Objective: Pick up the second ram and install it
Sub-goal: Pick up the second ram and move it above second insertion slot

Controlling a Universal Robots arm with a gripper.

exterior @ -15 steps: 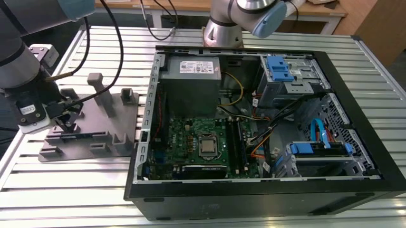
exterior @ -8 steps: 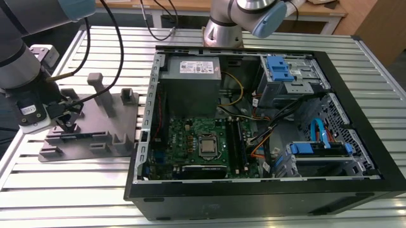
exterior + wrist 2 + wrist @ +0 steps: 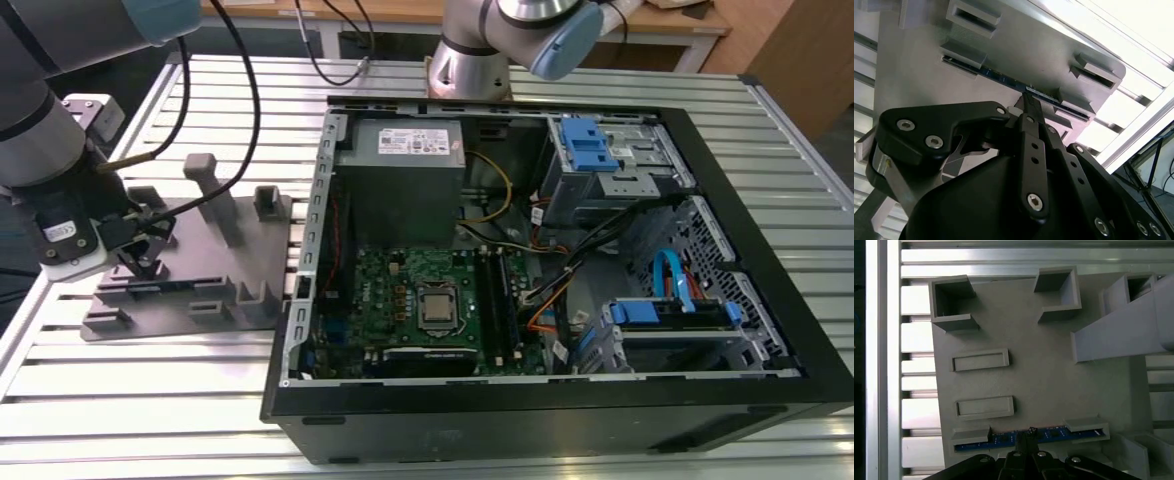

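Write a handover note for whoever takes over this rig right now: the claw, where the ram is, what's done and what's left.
Claw: low at the grey tray, at the middle of the second ram; whether it grips cannot be told.
Second ram: on edge in the tray's end slots, not lifted.
Open computer case: to the exterior view's right of the tray, motherboard exposed.
Done: claw placed at the ram.
Left: the pick-up and the install.

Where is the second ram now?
In both wrist views the second ram sits in the grey tray's slots, gripper at its middle; the tray is on the exterior view's left, beside the computer case.
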